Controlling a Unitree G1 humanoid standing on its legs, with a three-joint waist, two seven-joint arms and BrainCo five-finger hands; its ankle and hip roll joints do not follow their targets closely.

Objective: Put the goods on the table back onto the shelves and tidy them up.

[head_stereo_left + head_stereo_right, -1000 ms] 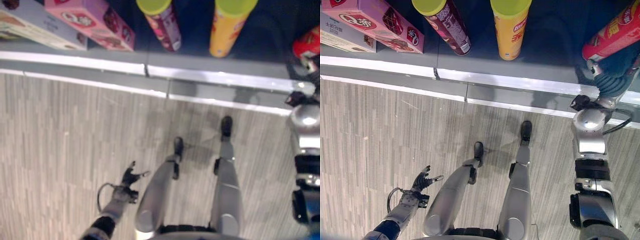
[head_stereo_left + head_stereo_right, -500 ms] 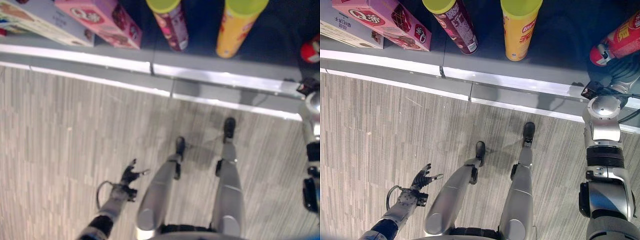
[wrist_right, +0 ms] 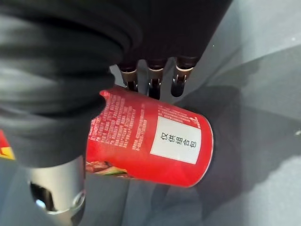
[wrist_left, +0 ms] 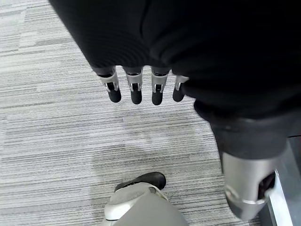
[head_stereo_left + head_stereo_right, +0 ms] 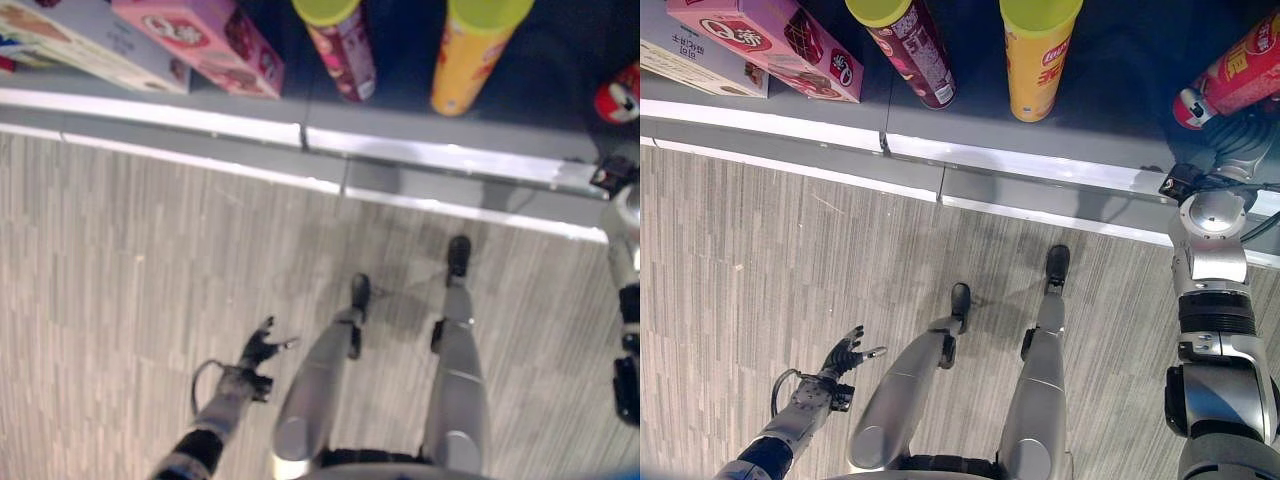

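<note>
Red canister (image 3: 150,141): right hand (image 3: 94,113) open round it, fingers spread beside it, standing on shelf (image 5: 1090,110). Left hand (image 4: 141,89): idle above floor, fingers relaxed.

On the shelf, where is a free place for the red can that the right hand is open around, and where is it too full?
Free: the bare shelf between the yellow can and the red can at the right hand. A narrower gap separates the yellow can from the dark red can. Crowded: the pink box lies close beside the dark red can.

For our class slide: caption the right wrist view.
Right hand open around a red can on the grey shelf.
</note>
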